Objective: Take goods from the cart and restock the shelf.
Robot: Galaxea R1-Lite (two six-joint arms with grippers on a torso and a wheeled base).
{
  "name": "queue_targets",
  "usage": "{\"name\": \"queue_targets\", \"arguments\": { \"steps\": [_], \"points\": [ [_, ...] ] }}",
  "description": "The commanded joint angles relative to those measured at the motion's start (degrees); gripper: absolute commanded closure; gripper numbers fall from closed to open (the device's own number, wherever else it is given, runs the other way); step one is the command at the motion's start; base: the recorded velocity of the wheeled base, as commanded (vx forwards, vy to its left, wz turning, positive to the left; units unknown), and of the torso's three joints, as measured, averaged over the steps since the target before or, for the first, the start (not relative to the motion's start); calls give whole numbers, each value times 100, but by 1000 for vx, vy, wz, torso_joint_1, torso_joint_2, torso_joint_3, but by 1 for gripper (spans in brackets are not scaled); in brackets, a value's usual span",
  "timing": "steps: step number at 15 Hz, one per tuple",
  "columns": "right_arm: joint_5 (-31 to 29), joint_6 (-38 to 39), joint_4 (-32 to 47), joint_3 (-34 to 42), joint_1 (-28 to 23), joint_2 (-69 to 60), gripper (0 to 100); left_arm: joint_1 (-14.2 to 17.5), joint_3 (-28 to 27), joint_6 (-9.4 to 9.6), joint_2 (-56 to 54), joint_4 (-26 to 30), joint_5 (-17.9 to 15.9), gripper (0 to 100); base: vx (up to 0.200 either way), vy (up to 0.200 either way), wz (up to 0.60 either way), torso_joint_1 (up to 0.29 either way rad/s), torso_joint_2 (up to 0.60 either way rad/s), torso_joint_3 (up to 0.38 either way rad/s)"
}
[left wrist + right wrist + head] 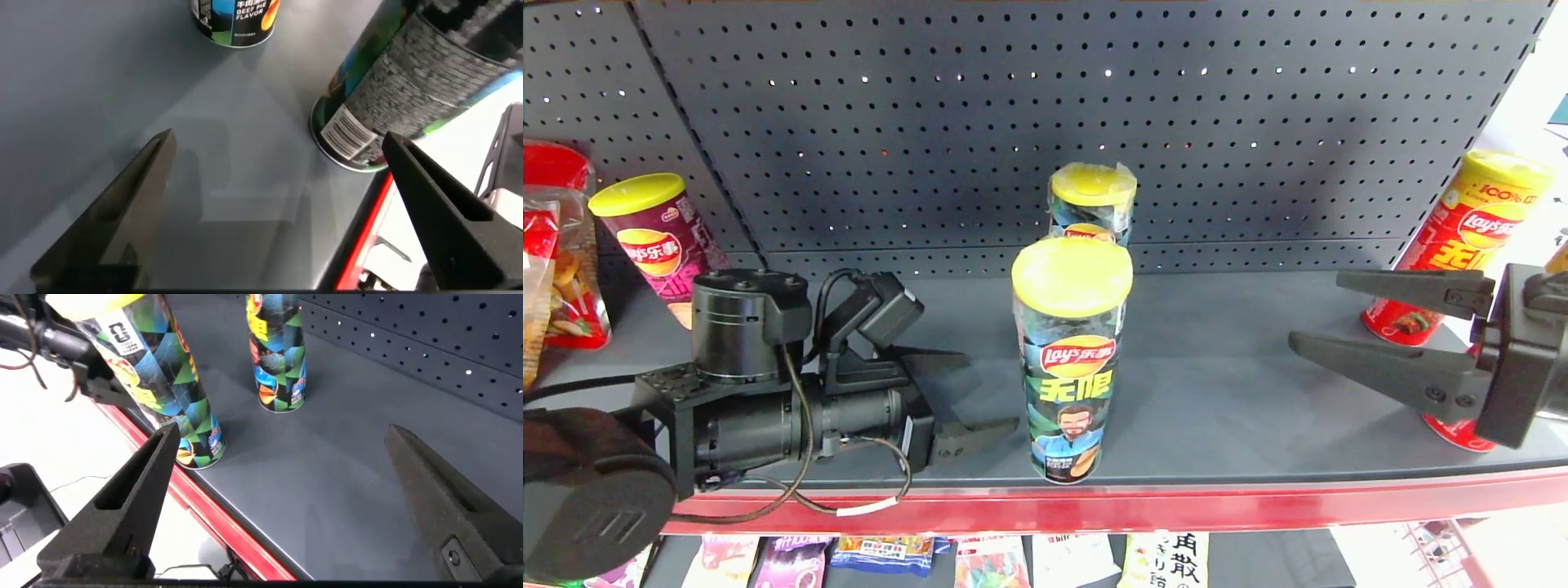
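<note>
Centrally in the head view, the front can [1072, 359] stands upright near the red front lip of the shelf [1241, 384]. It hides the lower half of the rear can [1092, 200] just behind it. At lower left, the left gripper [992, 389] sits low over the shelf just beside the front can, fingers spread and holding nothing. At the right edge, the right gripper [1315, 310] is likewise spread and empty. Its body covers most of a second red can [1462, 433], and its upper finger crosses the base of the red can [1462, 237]. The purple can [658, 237], upper left, loses its base behind the left arm. Snack bags [556, 269] are cut off by the left edge.
</note>
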Motion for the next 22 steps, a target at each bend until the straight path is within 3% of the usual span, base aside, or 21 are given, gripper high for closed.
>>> {"name": "queue_targets", "arguments": {
  "steps": [1, 8, 12, 16, 17, 19, 20, 21, 22],
  "points": [
    [3, -2, -2, -30, -2, 2, 0, -47, -143, 0, 166, -5, 1, 0, 0, 0, 0, 0, 0, 0],
    [3, -2, -2, -39, -73, 19, 0, -135, -292, 0, 333, -5, 27, 0, 0, 0, 0, 0, 0, 0],
    [-5, -20, -2, 181, -73, -24, 0, -64, -2, -18, -124, 3, 106, 0, 0, 0, 0, 0, 0, 0],
    [3, -64, -2, 1174, -38, -956, 0, 278, 613, -9, -1346, 47, 1108, 0, 0, 0, 0, 0, 0, 0],
    [-111, -116, 16, 1587, -82, -1440, 0, 454, 1035, -9, -1952, 91, 1618, 0, 0, 0, 0, 0, 0, 0],
    [-612, -169, 16, 1930, -169, -1932, 0, 639, 1290, -18, -2725, 583, 2057, 0, 0, 0, 0, 0, 0, 0],
    [-1051, -134, 16, 2044, -503, -2222, 0, 1096, 1334, -106, -3253, 1295, 2207, 0, 0, 0, 0, 0, 0, 0],
    [-1174, -125, 16, 2062, -925, -2318, 0, 1491, 1413, -141, -3437, 1410, 2286, 0, 0, 0, 0, 0, 0, 0],
    [-1130, -125, 16, 2088, -1365, -2477, 0, 1676, 1518, -115, -3701, 1436, 2391, 0, 0, 0, 0, 0, 0, 0]
  ]
}}
